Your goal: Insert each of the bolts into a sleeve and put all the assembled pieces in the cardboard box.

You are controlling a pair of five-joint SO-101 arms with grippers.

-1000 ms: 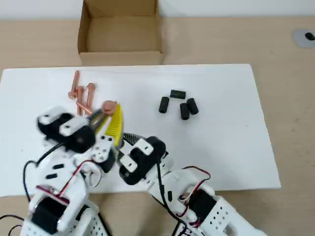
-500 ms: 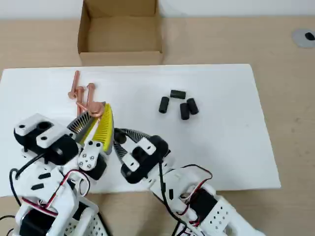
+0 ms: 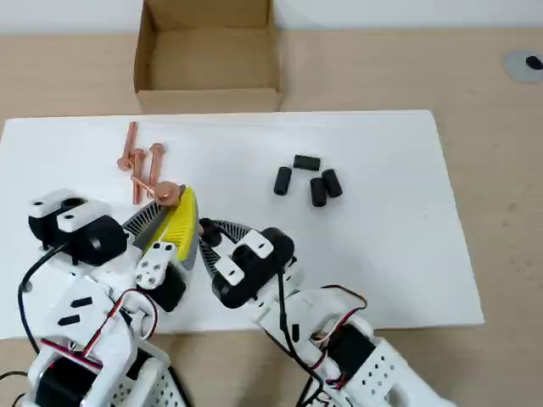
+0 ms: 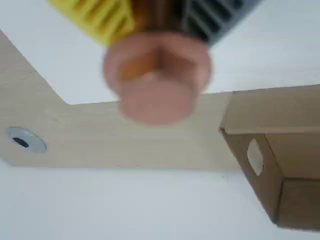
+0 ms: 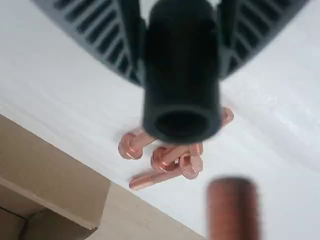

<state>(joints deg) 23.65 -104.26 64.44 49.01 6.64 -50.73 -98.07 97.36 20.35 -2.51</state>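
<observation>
My left gripper [image 3: 172,197], with one yellow and one grey finger, is shut on a copper bolt [image 3: 167,193] over the left part of the white mat; its flanged head [image 4: 157,75] faces the left wrist camera. Just to its right, my right gripper [image 3: 206,231] is shut on a black sleeve [image 5: 181,70] whose open bore faces the camera, with the held bolt's shank [image 5: 232,207] close beside it. Several loose bolts [image 3: 136,161] lie in a pile on the mat. Several black sleeves [image 3: 307,180] lie at mid-mat. The cardboard box [image 3: 208,55] stands open behind the mat.
The white mat [image 3: 382,254] covers most of the wooden table. A small round grey fitting [image 3: 526,64] sits in the tabletop at the far right. Both arm bases stand at the near edge of the table.
My left gripper has carried the bolt a little left and toward the near edge, and the arm's wrist swung left. The right gripper with the sleeve shifted only slightly.
</observation>
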